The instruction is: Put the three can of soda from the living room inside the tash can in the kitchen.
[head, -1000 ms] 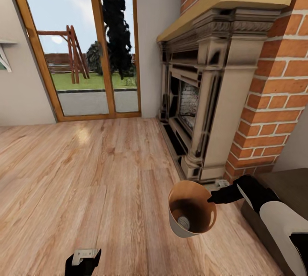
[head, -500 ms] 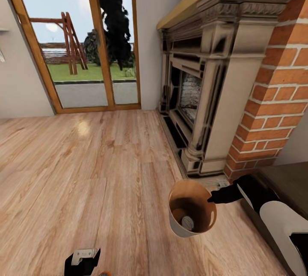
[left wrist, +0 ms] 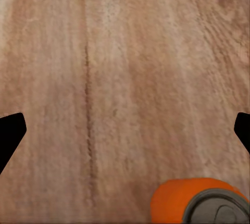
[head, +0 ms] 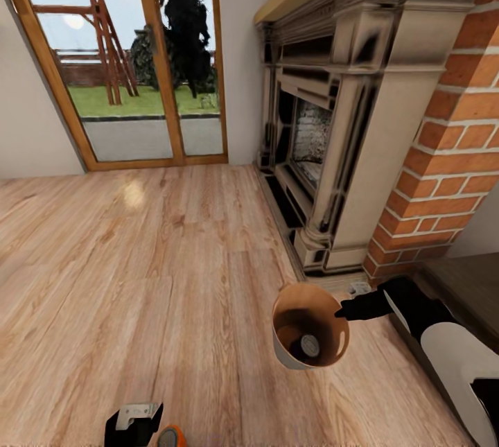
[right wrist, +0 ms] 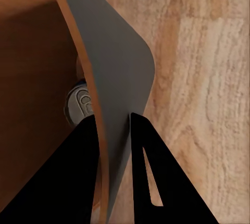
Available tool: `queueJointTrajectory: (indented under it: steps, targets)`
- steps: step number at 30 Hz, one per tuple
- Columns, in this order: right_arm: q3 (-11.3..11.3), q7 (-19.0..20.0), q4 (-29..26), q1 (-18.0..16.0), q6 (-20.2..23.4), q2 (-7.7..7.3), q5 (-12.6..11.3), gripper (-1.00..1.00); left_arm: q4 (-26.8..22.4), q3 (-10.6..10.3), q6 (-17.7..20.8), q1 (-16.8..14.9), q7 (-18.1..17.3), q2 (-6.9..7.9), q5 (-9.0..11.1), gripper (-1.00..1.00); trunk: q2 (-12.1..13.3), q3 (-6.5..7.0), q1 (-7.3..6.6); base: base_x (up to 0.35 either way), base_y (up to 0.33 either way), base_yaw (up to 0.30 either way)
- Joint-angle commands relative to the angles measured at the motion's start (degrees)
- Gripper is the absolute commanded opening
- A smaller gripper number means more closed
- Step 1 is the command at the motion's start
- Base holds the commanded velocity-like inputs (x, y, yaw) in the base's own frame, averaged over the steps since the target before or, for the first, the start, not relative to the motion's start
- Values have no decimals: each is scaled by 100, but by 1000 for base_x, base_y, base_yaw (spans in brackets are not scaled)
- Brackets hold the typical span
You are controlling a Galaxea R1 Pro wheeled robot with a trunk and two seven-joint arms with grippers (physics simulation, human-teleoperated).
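While the right gripper (right wrist: 112, 130) pinches the wall of the trash can (head: 287, 353), one finger sits inside the brown interior and the other on the grey outside, jaws closed on the rim. Can hangs off the floor, held tilted, mouth toward the head camera. One soda can (head: 309, 346) lies at the bottom of it, grey top showing; right wrist view shows the same grey top (right wrist: 78, 104) just past the inner finger.

Left gripper (head: 134, 425) is low at the head view's bottom edge, fingers spread wide with bare floor between them, holding nothing. An orange soda can (left wrist: 200, 202) stands upright on the floor just beside it, grey top up; in the head view it peeks in at the frame edge (head: 170, 436).

Surroundings: light wood floor (head: 138, 260), brick fireplace (head: 360, 121) ahead on the right, glazed wood-framed door (head: 138, 59) to the left of it with lawn and a wooden swing frame (head: 104, 38) outside.
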Motion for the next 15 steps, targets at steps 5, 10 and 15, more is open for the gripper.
queueJointTrajectory:
  steps: [5,10,15]
  targets:
    - [-18,32,-95,1,57,-4,-118,-100,0,-5,-1,0,1,-1,0,100,-8,-121,12,0,0,0]
    - [-12,32,-445,6,56,-16,-123,-100,0,-10,-1,0,-1,0,-1,100,-14,-235,25,0,0,0]
    - [-227,45,-605,11,56,-22,-125,-100,0,-21,0,1,-7,-6,-7,100,-21,-346,38,0,0,0]
